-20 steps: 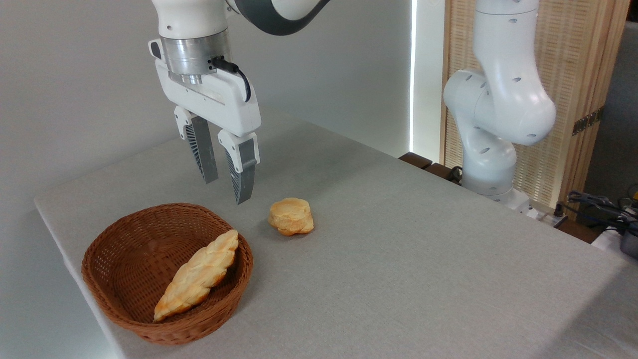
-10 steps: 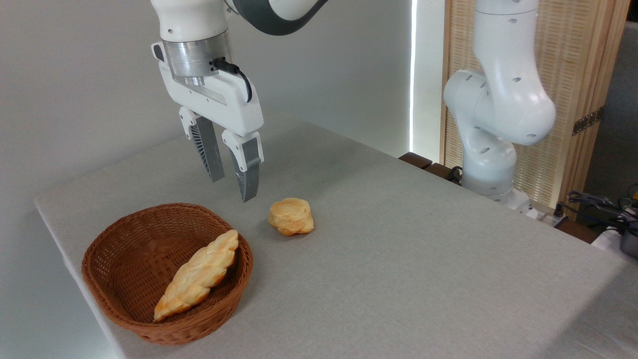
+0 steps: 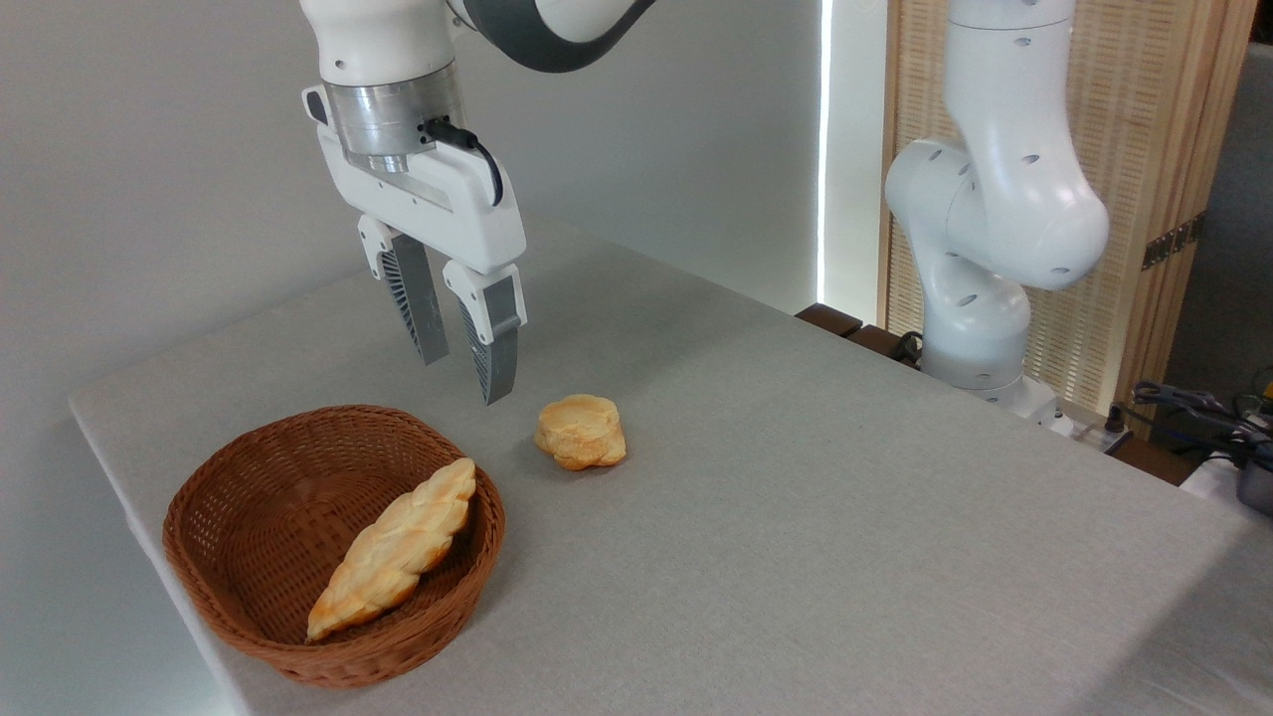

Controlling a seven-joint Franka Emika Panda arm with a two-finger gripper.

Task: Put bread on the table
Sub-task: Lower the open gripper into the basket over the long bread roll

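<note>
While gripper (image 3: 465, 363) has shifted slightly right/up vs 1 s ago and now holds, fingers (image 3: 494, 338) are apart w/ nothing between. Bread (image 3: 395, 547) lies below-left of them, in basket (image 3: 239, 607), not on tabletop (image 3: 796, 517). Bun (image 3: 581, 431) sits just right. Pick not begun.

The arm (image 3: 995, 199) is glossy white, built of rounded segments dotted with small dark oval recesses, with a dark grey band (image 3: 547, 30) at one joint. Above the gripper (image 3: 457, 368) sits a brushed-metal ring (image 3: 388, 114) — a black cable (image 3: 467, 149) loops from it into the white, boxy body. Its two fingers (image 3: 494, 343) are grey, ribbed along their sides and tapered.
</note>
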